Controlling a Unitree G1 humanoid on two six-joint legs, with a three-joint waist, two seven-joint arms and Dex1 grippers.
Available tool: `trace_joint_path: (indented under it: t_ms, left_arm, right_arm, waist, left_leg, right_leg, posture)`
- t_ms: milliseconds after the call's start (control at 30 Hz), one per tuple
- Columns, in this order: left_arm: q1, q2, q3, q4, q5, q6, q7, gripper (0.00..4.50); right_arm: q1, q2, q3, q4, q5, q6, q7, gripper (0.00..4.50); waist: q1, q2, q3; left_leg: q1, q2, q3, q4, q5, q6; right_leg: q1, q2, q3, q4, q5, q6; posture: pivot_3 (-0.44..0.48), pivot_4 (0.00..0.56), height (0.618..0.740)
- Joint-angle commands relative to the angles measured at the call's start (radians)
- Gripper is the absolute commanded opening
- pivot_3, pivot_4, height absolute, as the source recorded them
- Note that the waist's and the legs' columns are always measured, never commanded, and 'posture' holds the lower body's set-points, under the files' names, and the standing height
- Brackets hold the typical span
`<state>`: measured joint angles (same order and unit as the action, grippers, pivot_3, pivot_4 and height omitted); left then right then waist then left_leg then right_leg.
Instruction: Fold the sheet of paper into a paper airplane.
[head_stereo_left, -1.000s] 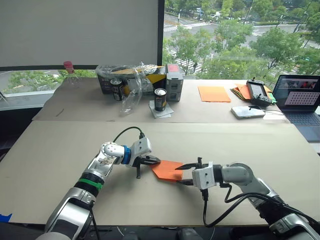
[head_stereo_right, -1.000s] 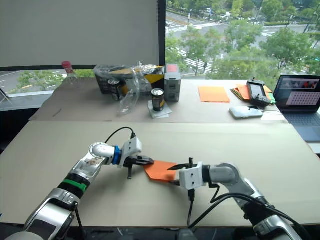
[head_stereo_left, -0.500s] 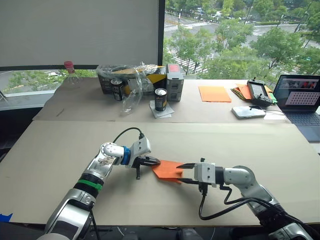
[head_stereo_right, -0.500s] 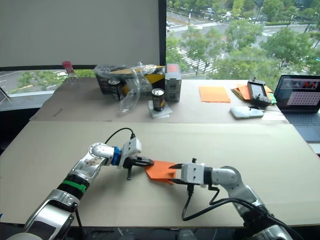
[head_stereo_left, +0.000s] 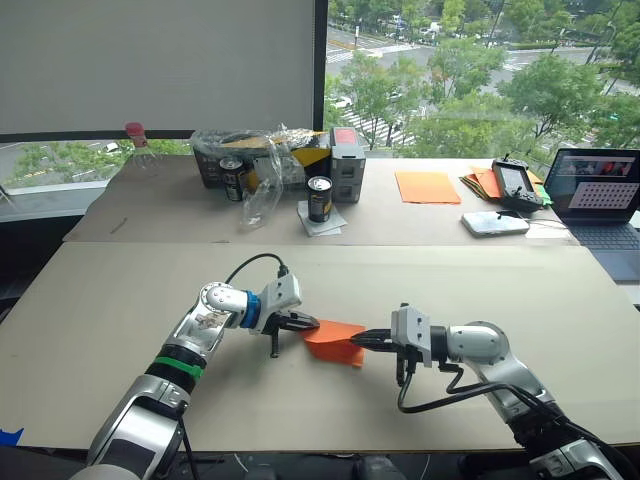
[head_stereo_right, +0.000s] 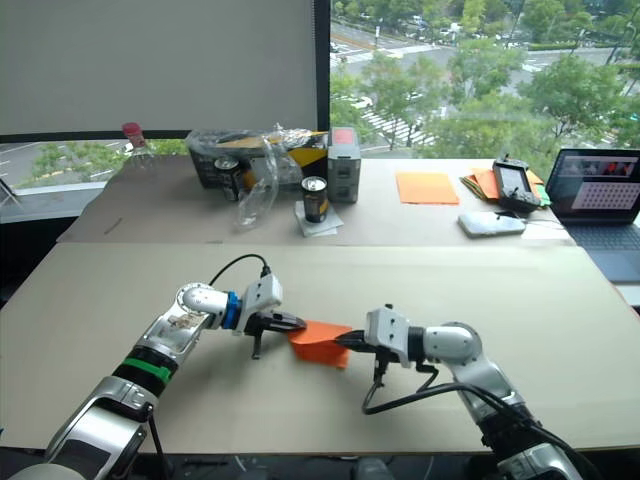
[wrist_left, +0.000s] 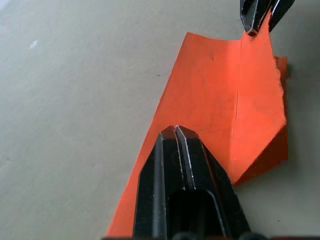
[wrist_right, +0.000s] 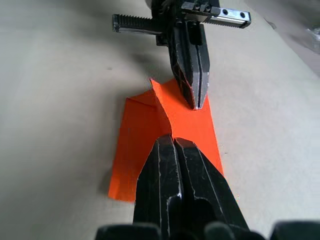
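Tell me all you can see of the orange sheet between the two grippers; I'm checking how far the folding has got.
The bright orange sheet of thin paper lies on the beige table, partly folded: a crease runs along it and one flap is raised. It is no pointed wedge yet. The left gripper presses on one end with fingers together; the right gripper meets the opposite edge, fingers together too.

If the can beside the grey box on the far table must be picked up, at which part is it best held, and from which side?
Grip the can around its middle, coming from the near, open side, with the fingers spread across its width. It stands upright on a white napkin; the grey box stands close behind it and crumpled clear plastic lies on the robot's left, so those sides are probably crowded.
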<state>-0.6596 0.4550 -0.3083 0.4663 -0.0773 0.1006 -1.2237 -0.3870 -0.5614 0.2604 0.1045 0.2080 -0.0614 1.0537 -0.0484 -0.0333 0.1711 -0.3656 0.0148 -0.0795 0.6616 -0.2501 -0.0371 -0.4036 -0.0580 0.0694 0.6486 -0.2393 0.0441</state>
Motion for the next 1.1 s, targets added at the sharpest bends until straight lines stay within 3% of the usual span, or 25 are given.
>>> trace_joint_path:
  t_ms: [33,300,633,1100]
  left_arm:
    - [0.015,0.021,-0.018,-0.006,0.042,0.011,0.006,0.0]
    - [0.001,0.01,-0.016,-0.031,0.039,0.034,0.022,0.0]
    - [0.011,0.019,-0.007,-0.035,0.039,0.031,0.039,0.0]
    - [0.01,0.01,0.018,-0.057,0.012,0.053,0.065,0.0]
  right_arm:
    - [-0.059,0.011,-0.026,-0.02,0.103,0.183,0.06,0.03]
    - [-0.193,0.016,-0.022,0.089,0.111,0.443,0.087,0.03]
    - [-0.214,0.005,-0.046,0.084,0.167,0.744,0.102,0.03]
    - [-0.254,0.064,-0.009,0.208,0.076,0.754,0.027,0.03]
  waist:
    - [0.001,0.0,0.0]
    - [0.004,0.0,0.0]
    - [0.004,0.0,0.0]
    - [0.002,0.0,0.0]
  left_leg:
    - [0.0,0.0,0.0,0.0,0.0,0.0]
    - [-0.001,0.0,0.0,0.0,0.0,0.0]
    - [-0.002,0.0,-0.001,0.0,0.0,0.0]
    - [-0.002,0.0,0.0,0.0,0.0,0.0]
  right_leg:
    - [0.0,0.0,0.0,0.0,0.0,0.0]
    - [-0.001,0.0,-0.001,0.0,0.0,0.0]
    - [-0.002,0.0,-0.001,0.0,0.0,0.0]
    - [-0.002,-0.001,-0.001,0.0,0.0,0.0]
  posture:
    - [0.0,0.15,0.73]
    - [0.0,0.15,0.73]
    - [0.0,0.15,0.73]
    - [0.0,0.15,0.73]
